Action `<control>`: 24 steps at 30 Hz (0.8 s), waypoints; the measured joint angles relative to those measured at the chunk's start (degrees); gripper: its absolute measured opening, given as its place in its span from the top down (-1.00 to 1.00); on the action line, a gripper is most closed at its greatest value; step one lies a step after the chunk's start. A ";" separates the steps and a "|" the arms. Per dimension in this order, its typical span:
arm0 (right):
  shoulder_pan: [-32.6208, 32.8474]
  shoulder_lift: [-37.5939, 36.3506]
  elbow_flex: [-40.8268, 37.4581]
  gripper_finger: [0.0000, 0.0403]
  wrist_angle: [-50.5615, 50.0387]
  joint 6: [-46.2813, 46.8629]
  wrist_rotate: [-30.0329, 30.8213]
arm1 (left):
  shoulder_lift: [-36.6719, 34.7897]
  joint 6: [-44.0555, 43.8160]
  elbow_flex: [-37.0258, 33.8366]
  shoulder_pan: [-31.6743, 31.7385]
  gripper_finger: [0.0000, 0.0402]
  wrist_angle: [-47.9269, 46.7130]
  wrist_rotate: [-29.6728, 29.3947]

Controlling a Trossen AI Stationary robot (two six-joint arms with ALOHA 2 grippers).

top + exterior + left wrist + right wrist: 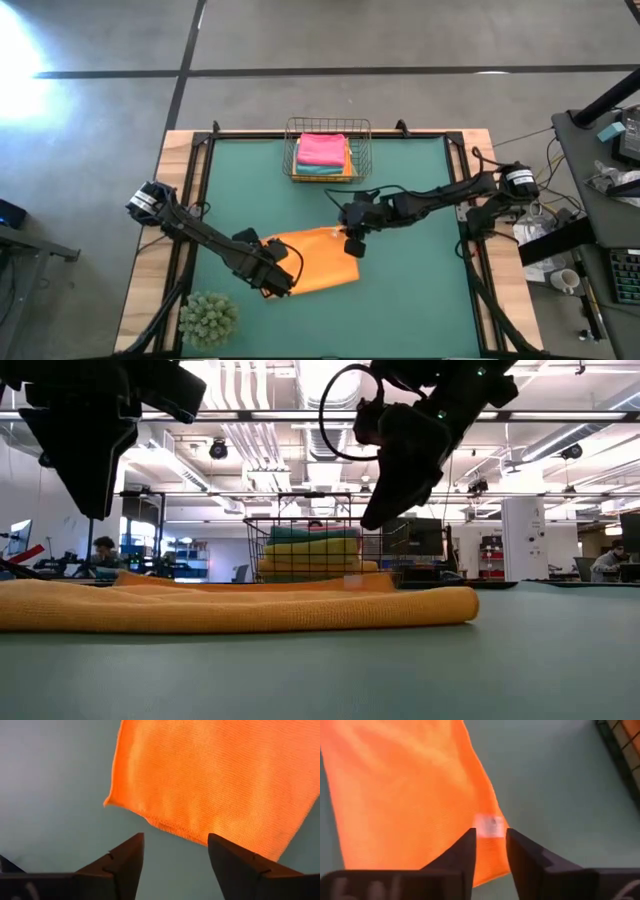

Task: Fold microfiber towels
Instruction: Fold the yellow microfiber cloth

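An orange microfiber towel (315, 260) lies folded and flat on the green table (420, 300). My left gripper (280, 285) hangs open just above the towel's near-left edge (165, 822), its fingers pointing down and clear of the cloth. My right gripper (353, 245) hovers over the towel's right edge, where a small white label (489, 826) shows. Its fingers stand a little apart with nothing between them. In the low view both grippers (90, 460) (395, 470) are clear above the towel (240, 608).
A wire basket (328, 122) stands at the table's far edge with folded pink (322, 148), yellow and teal towels stacked in it. A green spiky plant ball (208, 318) sits at the near left corner. Bare table lies right of the towel.
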 joint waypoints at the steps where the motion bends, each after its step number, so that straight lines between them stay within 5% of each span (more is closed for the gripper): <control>1: -0.32 0.00 0.15 0.48 -0.18 -0.62 0.02 | 0.00 0.07 0.04 0.00 -0.02 0.02 0.03; 7: -1.81 -1.12 3.37 0.26 -9.75 -4.65 -0.75 | 0.00 3.52 0.12 -0.84 -0.03 4.99 0.43; 13: -0.53 -3.25 5.88 0.20 -21.78 -8.74 -10.97 | 0.00 14.36 0.14 -3.78 -0.02 15.87 1.16; 24: 10.09 -2.78 3.48 0.20 -20.58 -6.91 -15.35 | 0.07 16.11 -2.67 -10.55 -0.02 20.78 -0.63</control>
